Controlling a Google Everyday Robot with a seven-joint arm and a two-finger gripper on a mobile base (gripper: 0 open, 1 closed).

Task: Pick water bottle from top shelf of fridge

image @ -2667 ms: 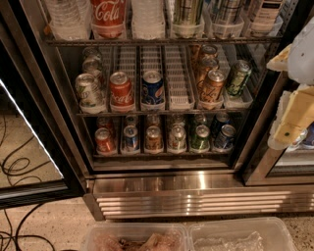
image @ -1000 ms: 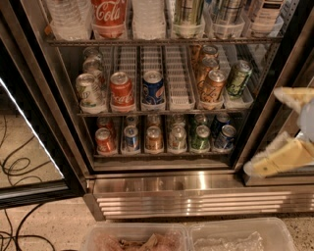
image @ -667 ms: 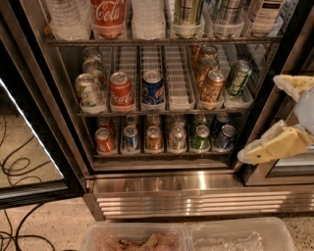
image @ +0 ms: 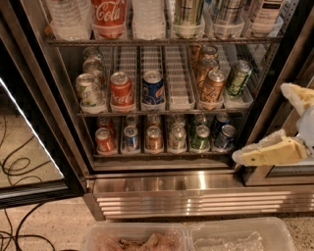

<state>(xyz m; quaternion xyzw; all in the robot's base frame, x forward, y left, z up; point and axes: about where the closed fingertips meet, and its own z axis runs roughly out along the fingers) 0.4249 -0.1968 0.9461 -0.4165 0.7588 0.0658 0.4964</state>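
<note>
The fridge (image: 196, 200) stands with its door open, its ribbed steel base low in the camera view. Along the upper edge runs the top shelf (image: 162, 42), a wire rack with clear lane trays. Two clear water bottles show only their lower parts there, one at the left (image: 66, 18) and one further right (image: 147, 17), with a Coca-Cola bottle (image: 109, 14) between them and tall cans (image: 189, 14) to the right. My gripper (image: 261, 122) hangs at the right edge, well below that shelf and in front of the fridge's right frame. It is open and holds nothing.
Two lower wire racks carry short soda cans (image: 121, 89) in lanes. The open glass door (image: 34, 147) angles out at the left, with black cables (image: 14, 166) on the floor behind it. Clear plastic bins (image: 196, 238) sit at the bottom edge.
My gripper has come further into view from the right edge. Its lower finger now reaches leftward toward the bottom can rack. The drinks have not moved.
</note>
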